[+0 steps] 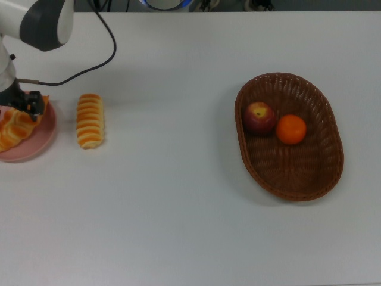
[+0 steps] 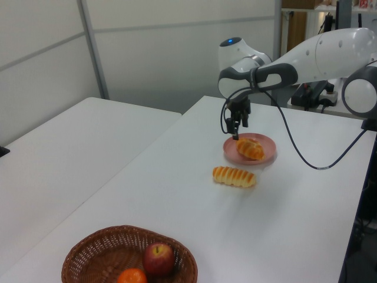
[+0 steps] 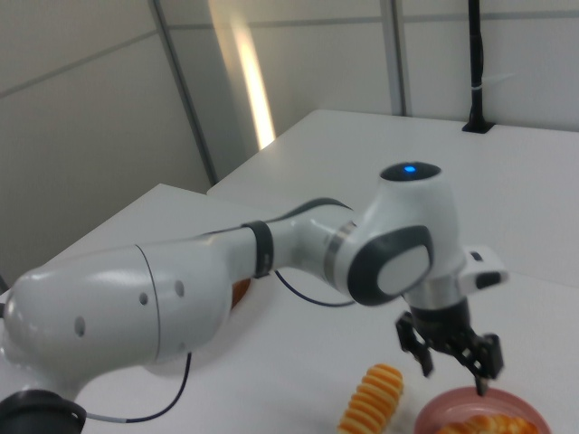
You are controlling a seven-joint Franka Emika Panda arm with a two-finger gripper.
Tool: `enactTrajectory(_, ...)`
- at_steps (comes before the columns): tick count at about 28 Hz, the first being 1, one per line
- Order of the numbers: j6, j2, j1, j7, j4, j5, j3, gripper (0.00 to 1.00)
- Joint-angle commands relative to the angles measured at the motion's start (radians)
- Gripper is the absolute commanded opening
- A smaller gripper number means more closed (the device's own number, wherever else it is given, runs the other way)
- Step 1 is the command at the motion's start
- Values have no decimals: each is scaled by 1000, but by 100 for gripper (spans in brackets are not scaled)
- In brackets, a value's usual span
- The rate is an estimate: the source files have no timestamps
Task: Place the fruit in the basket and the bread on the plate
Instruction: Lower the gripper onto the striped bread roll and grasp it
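At the far left of the top view, the pink plate (image 1: 37, 140) is seen on the white table (image 1: 178, 208), with the croissant (image 1: 13, 126) lying on it. The gripper (image 2: 238, 125) is held just above the plate's rim, clear of the croissant; its jaws are spread and nothing is pinched between them, as the right view shows (image 3: 455, 358). Just to the right of the plate in the top view, the ribbed loaf (image 1: 90, 120) is found on the bare table, apart from the plate. Well away, toward the top view's right, the basket (image 1: 309, 173) is placed, and inside it the apple (image 1: 259, 117) and the orange (image 1: 291, 129) are set side by side, touching or nearly so, the apple to the left.
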State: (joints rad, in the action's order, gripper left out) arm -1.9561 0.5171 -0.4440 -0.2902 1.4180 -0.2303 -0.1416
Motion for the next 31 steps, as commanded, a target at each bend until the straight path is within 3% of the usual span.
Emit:
enactTrajectory(1, 86, -34, 115, -9, 45, 22, 7, 100)
enactTrajectory(10, 148, -12, 266, 49, 99, 2, 13, 100)
enactTrajectory(18, 141, 38, 275, 77, 101, -79, 11, 100)
enactTrajectory(25, 141, 46, 275, 77, 102, -115, 13, 99)
enactTrajectory(27, 141, 47, 275, 77, 102, -132, 11, 82)
enactTrajectory(28, 140, 50, 275, 78, 102, -141, 11, 60)
enactTrajectory(31, 138, 63, 275, 100, 102, -142, 11, 20)
